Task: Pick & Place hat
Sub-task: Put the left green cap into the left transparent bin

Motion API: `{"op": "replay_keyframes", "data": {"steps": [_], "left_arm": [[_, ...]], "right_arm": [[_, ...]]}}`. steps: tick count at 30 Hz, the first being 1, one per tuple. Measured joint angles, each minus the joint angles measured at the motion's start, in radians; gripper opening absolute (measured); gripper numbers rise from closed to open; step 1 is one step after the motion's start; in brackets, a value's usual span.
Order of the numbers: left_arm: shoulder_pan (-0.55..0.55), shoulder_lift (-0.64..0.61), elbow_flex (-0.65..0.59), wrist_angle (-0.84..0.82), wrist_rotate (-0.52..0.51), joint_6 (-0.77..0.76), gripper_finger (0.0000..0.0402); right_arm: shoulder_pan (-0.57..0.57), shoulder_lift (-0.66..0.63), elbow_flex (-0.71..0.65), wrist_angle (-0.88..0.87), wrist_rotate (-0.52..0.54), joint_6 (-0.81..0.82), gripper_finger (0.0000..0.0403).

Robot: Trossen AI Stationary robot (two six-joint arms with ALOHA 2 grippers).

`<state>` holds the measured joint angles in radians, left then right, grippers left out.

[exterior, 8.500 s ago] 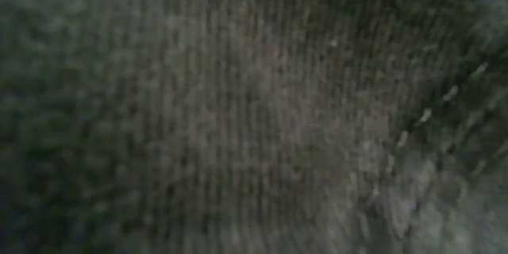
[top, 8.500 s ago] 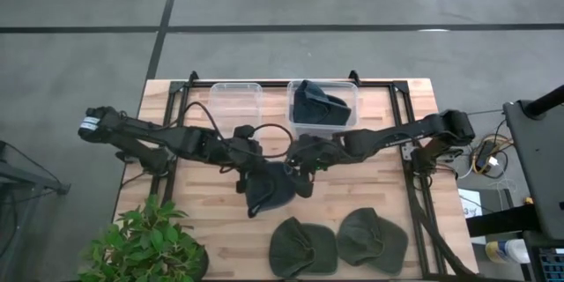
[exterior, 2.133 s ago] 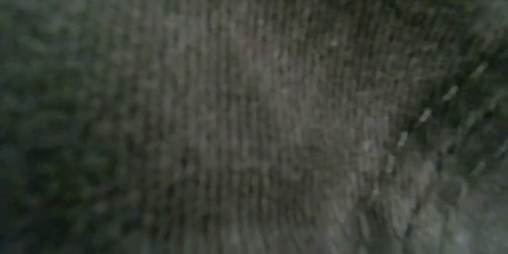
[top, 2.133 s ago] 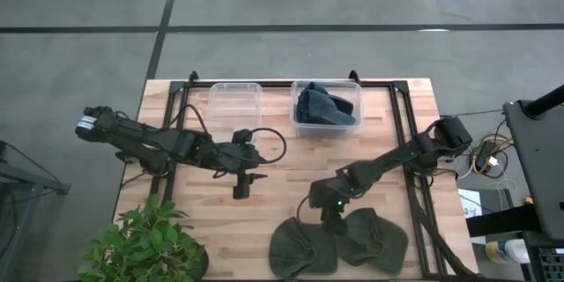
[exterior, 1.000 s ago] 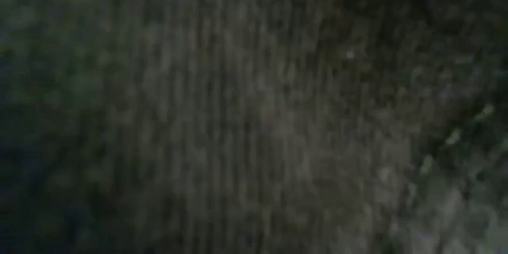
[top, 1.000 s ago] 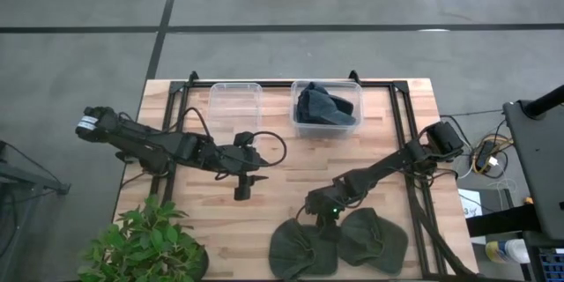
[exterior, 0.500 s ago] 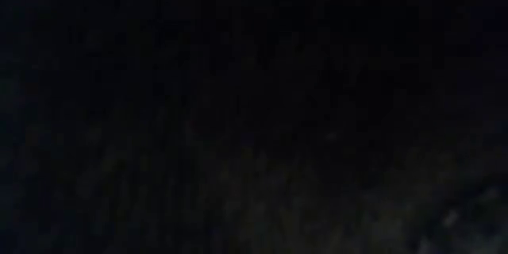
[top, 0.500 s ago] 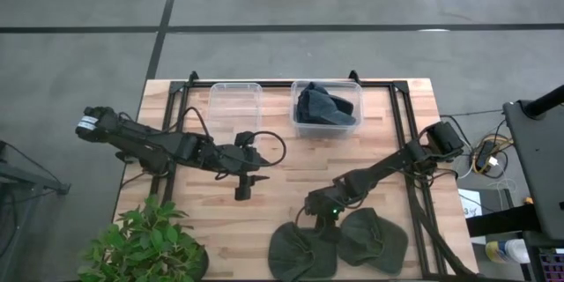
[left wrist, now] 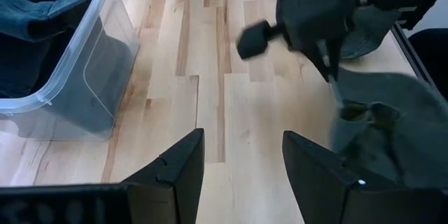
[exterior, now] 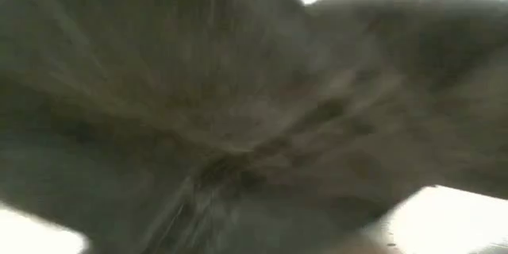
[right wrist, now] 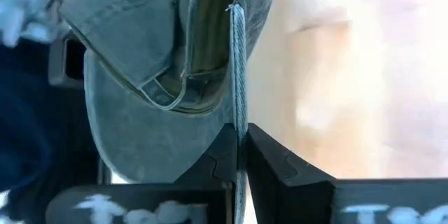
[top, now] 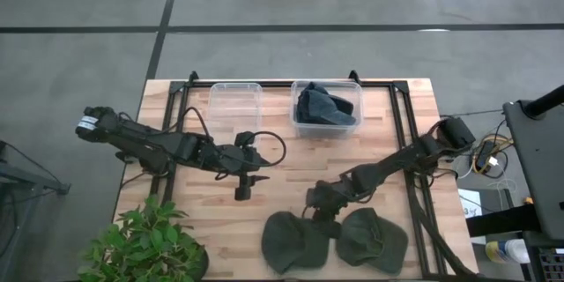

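My right gripper (top: 323,220) had its jaws clamped on the green hat (top: 293,241) at the desk's (top: 379,123) front edge; my left gripper (top: 241,191) waited mid-desk, jaws apart.

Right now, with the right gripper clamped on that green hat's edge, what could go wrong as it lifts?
The right gripper pinches only a thin edge of the left green hat, so it could slip out. That hat lies close to the second green hat, which might be dragged along. The target bin already holds a dark hat, leaving little room. The left gripper waits open mid-table.
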<state>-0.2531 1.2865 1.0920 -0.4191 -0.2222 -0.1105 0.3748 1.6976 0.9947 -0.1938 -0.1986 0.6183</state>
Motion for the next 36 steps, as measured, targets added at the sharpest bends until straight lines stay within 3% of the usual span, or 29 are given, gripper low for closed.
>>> {"op": "replay_keyframes", "data": {"steps": [11, 17, 22, 25, 29, 36], "left_arm": [[0.000, 0.000, 0.010, 0.072, 0.000, -0.074, 0.0186], [-0.011, -0.018, 0.052, 0.165, 0.000, -0.088, 0.0186], [-0.020, -0.052, 0.072, 0.278, 0.000, -0.041, 0.0186], [-0.022, -0.078, 0.074, 0.323, 0.000, -0.018, 0.0186], [-0.022, -0.097, 0.068, 0.332, -0.042, -0.013, 0.0186], [-0.022, -0.099, 0.067, 0.328, -0.120, 0.012, 0.0186]], "right_arm": [[0.013, -0.324, 0.000, -0.169, 0.475, -0.024, 0.0011], [0.015, -0.483, 0.000, -0.230, 0.636, -0.042, 0.0011], [0.009, -0.556, 0.000, -0.288, 0.830, -0.048, 0.0011], [0.011, -0.583, 0.000, -0.281, 0.965, -0.097, 0.0011], [0.014, -0.604, 0.000, -0.225, 1.064, -0.229, 0.0011], [0.015, -0.612, 0.000, 0.023, 1.266, -0.516, 0.0011]]}}
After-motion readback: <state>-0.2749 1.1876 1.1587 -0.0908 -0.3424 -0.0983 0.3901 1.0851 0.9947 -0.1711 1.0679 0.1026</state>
